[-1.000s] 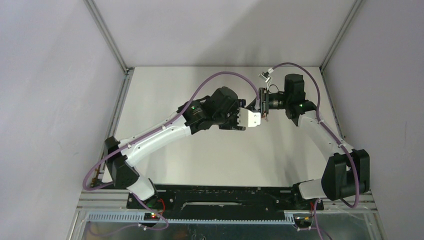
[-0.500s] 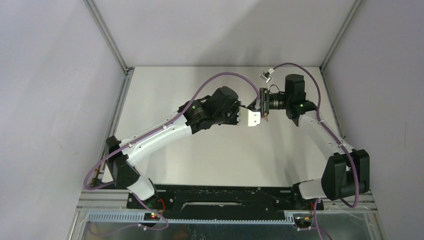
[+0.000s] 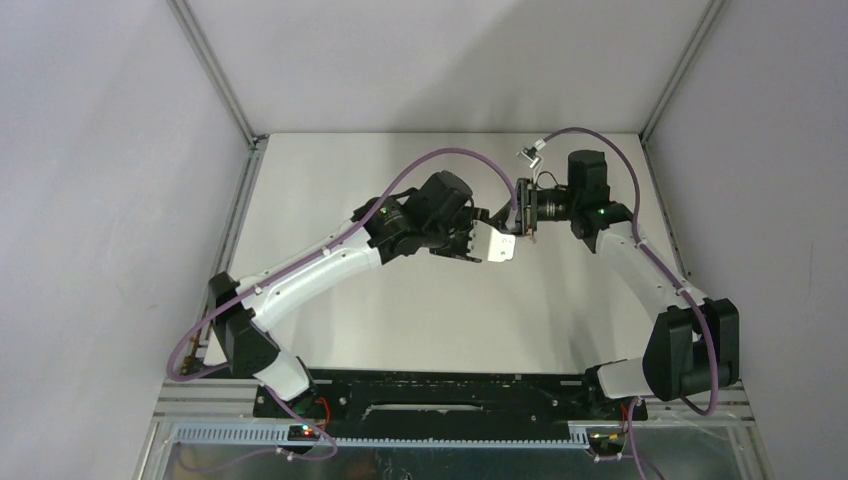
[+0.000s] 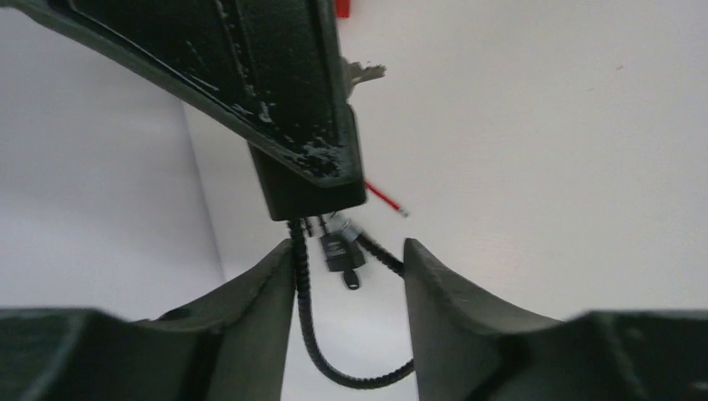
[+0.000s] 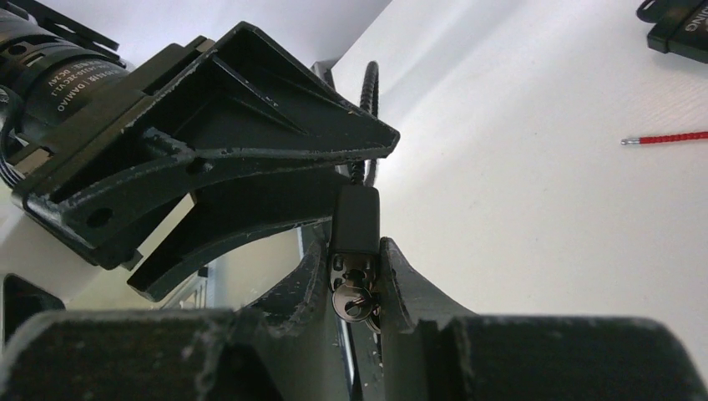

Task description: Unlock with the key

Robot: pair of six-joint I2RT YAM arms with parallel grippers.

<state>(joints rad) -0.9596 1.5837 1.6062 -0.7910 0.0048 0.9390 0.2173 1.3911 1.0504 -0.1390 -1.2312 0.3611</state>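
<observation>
My right gripper is shut on a black lock, held in the air over the table's middle. A silver key sits in the keyhole at the lock's near end, between the fingers. A black ribbed cable leaves the lock's far end. My left gripper faces the right one tip to tip, open, and the cable loops through its gap along the left finger. In the right wrist view the left gripper's spread fingers straddle the cable just past the lock.
A small black lock-like piece shows beyond the left fingers; I cannot tell whether it hangs or lies. A red cord and a black labelled object lie on the white table. Grey walls enclose three sides.
The left wrist has shifted slightly left and turned, its jaws narrowing and then widening a little. The right arm and the lock have not moved.
</observation>
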